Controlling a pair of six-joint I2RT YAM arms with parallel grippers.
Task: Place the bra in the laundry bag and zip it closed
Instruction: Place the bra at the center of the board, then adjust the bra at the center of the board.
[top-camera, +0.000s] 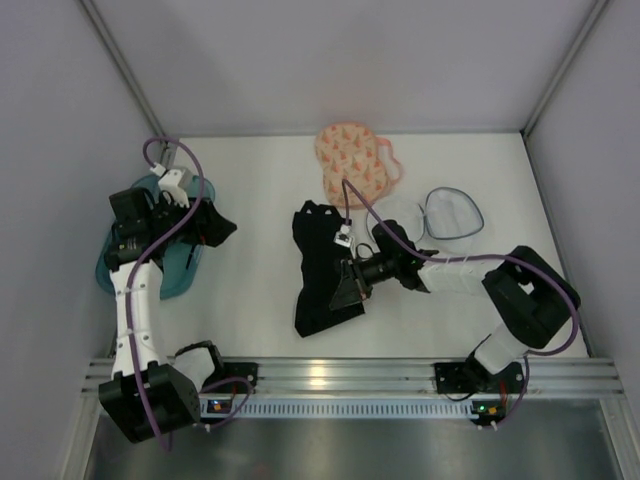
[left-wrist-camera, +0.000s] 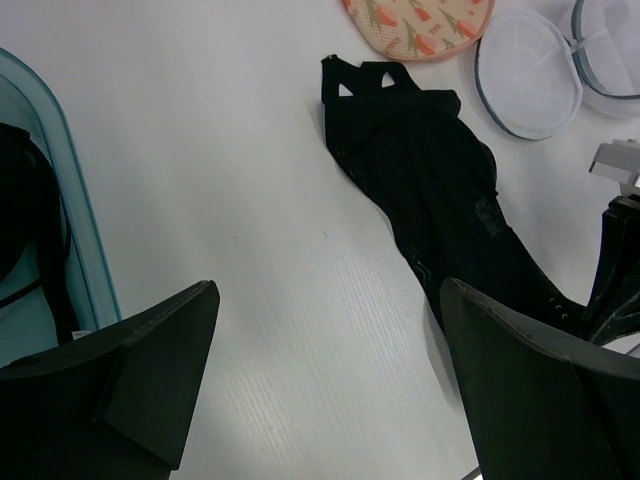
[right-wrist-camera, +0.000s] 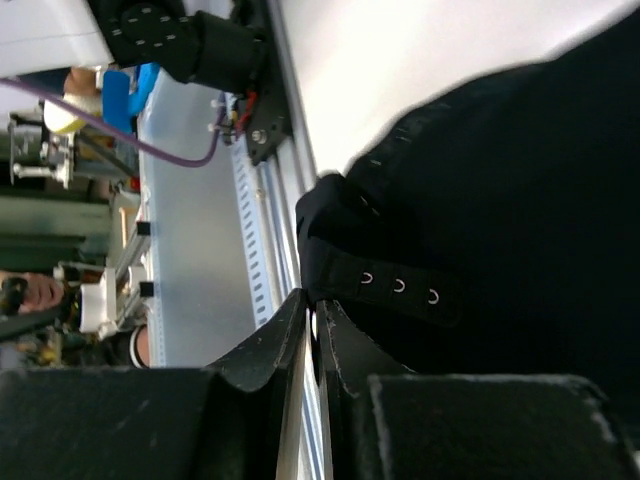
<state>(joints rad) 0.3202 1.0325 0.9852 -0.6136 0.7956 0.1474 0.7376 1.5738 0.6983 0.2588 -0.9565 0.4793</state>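
Note:
The black bra lies stretched out at the middle of the table, and it also shows in the left wrist view. My right gripper is down at its near end. In the right wrist view the jaws are pressed together on the edge of the bra's hook band. The cream-peach laundry bag lies at the back centre, apart from the bra, and its edge shows in the left wrist view. My left gripper is open and empty above bare table left of the bra.
A teal bin sits at the left under my left arm, with a dark item in it. Two translucent white round mesh wash bags lie at the back right, near the bag. The metal rail runs along the near edge.

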